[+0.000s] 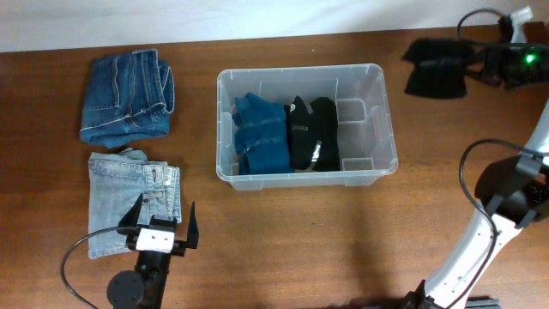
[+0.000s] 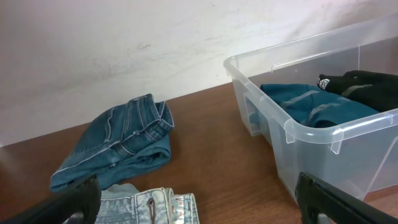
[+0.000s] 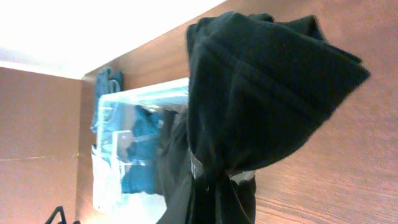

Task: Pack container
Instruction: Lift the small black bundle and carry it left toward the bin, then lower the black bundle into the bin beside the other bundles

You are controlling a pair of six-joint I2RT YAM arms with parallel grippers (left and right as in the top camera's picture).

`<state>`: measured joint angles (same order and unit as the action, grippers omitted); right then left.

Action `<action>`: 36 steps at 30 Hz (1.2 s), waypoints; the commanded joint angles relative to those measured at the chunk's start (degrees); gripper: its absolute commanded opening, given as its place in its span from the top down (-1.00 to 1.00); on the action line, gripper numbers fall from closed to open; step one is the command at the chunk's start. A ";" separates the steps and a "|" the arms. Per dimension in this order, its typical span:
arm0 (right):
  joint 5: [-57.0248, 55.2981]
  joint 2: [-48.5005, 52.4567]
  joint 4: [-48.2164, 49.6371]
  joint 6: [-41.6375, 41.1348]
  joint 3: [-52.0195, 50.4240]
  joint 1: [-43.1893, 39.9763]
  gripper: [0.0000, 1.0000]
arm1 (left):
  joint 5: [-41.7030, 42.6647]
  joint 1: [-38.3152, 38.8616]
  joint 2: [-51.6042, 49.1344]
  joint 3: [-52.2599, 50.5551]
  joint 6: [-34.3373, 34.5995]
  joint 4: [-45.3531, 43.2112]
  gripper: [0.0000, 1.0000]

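Observation:
The clear plastic container (image 1: pixel 300 71) stands mid-table. Inside lie a folded blue garment (image 1: pixel 260 136) and a black garment (image 1: pixel 310 131); its right part is bare. At the far right back, my right gripper (image 1: pixel 477 67) is shut on another black garment (image 1: pixel 436 67), lifted off the table. In the right wrist view that black garment (image 3: pixel 261 93) takes up the middle of the frame, held in the right gripper's visible fingers; the container (image 3: pixel 109 186) shows behind. My left gripper (image 1: pixel 163 225) is open over the right edge of the light jeans (image 1: pixel 133 202), nothing between its fingers (image 2: pixel 329 202).
Folded dark blue jeans (image 1: pixel 126 96) lie at the back left, beyond the light jeans (image 2: pixel 149 208). In the left wrist view the dark jeans (image 2: pixel 118 149) sit left of the container (image 2: pixel 298 127). A white wall runs along the table's back edge.

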<state>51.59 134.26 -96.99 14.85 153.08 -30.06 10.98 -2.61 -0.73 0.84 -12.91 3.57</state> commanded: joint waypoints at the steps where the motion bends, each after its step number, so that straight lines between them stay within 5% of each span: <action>1: 4.11 -8.11 -0.35 -1.92 2.12 2.64 0.92 | 0.66 -0.07 0.39 -0.33 -0.90 -0.02 -0.99; 11: -13.18 -17.35 -0.35 -8.57 2.08 17.66 0.92 | 0.66 -0.07 0.39 -0.33 -0.87 -0.02 -0.99; 19: -45.13 -17.07 -0.31 -18.32 -4.59 32.81 0.92 | 0.66 -0.07 0.39 -0.33 -0.90 -0.02 -0.99; 36: -75.49 -16.52 7.80 -24.65 -21.22 44.74 0.92 | 0.66 -0.07 0.39 -0.33 -0.90 -0.02 -0.99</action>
<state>-14.79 117.49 -91.26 -7.70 135.98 13.98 10.98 -2.61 -0.73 0.84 -12.91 3.55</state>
